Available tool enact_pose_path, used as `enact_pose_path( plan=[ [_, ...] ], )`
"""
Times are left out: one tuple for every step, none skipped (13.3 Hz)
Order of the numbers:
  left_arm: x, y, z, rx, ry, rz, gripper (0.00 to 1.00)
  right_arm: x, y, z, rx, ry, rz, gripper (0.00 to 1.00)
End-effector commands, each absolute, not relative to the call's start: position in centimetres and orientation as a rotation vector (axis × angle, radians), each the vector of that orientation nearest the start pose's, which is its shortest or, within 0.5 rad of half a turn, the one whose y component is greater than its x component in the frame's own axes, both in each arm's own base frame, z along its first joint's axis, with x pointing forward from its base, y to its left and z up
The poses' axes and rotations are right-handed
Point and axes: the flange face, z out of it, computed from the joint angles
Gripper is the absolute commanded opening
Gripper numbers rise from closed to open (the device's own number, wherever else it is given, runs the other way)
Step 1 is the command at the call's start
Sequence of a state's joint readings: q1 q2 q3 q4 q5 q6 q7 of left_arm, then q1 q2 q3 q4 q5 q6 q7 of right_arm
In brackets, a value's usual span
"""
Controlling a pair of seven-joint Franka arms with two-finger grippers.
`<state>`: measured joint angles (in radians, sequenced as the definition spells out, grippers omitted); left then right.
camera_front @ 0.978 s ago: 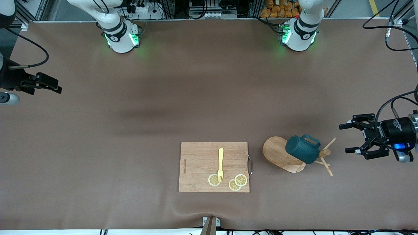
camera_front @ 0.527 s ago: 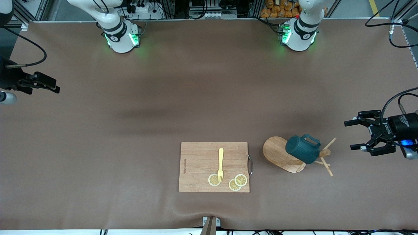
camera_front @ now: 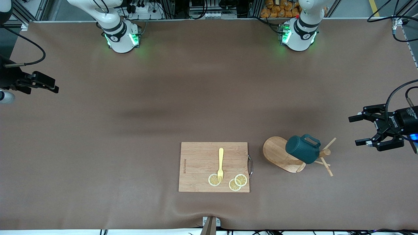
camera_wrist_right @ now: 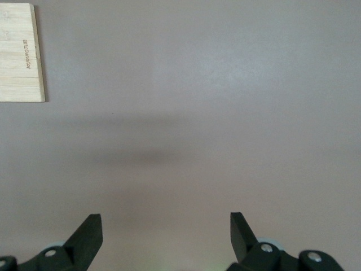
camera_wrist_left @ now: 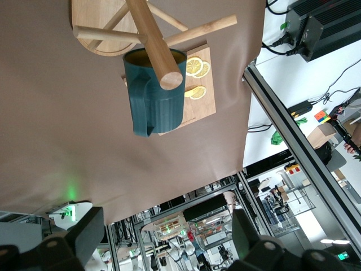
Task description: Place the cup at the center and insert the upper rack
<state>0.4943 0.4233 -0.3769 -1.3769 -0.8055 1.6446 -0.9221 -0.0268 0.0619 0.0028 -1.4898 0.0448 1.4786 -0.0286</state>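
The upper rack (camera_front: 276,151), a light wooden mug tree, lies tipped on its side beside the cutting board, toward the left arm's end of the table. Its post (camera_wrist_left: 149,39) and thin pegs (camera_front: 326,166) point toward my left gripper. The dark teal cup (camera_front: 302,150) rests on the rack's post, its mouth toward my left gripper; it also shows in the left wrist view (camera_wrist_left: 155,99). My left gripper (camera_front: 353,131) is open and empty, apart from the rack. My right gripper (camera_front: 54,86) is open and empty over the table's right-arm end.
A rectangular wooden cutting board (camera_front: 199,166) lies near the front edge with a yellow fork (camera_front: 220,163) and lemon slices (camera_front: 240,180) on it. Its corner shows in the right wrist view (camera_wrist_right: 20,53). Both arm bases stand along the table's back edge.
My left gripper has drawn back from the cup and rack toward the left arm's end of the table, still open. The right gripper has barely shifted. Cup and rack have not moved.
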Motion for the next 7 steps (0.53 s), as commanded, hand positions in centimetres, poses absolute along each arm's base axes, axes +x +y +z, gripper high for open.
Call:
enact_pose_path(
  plan=[
    [66.2,5.1,52.7,1.901,1.25,-0.567,1.0,55.7,-0.7,63.3,-3.103,-0.021,0.11,1.0],
    [66.1,4.8,53.1,1.914,1.248,-0.558,1.0,55.6,-0.7,63.2,-3.101,-0.022,0.134,1.0],
    [65.6,4.8,54.1,1.948,1.252,-0.527,1.0,55.3,-0.9,63.3,-3.1,-0.018,0.148,1.0],
    [65.4,4.7,54.7,1.98,1.25,-0.502,1.0,55.0,-1.0,63.6,-3.1,-0.013,0.153,1.0],
    [65.3,4.7,54.9,2.003,1.24,-0.486,1.0,54.9,-1.0,63.6,-3.1,-0.013,0.158,1.0],
    [65.1,4.7,55.2,2.02,1.236,-0.47,1.0,54.9,-0.9,63.7,-3.101,-0.015,0.156,1.0],
    [65.0,4.6,55.4,2.045,1.238,-0.458,1.0,54.9,-1.0,63.7,-3.101,-0.013,0.156,1.0]
  ],
)
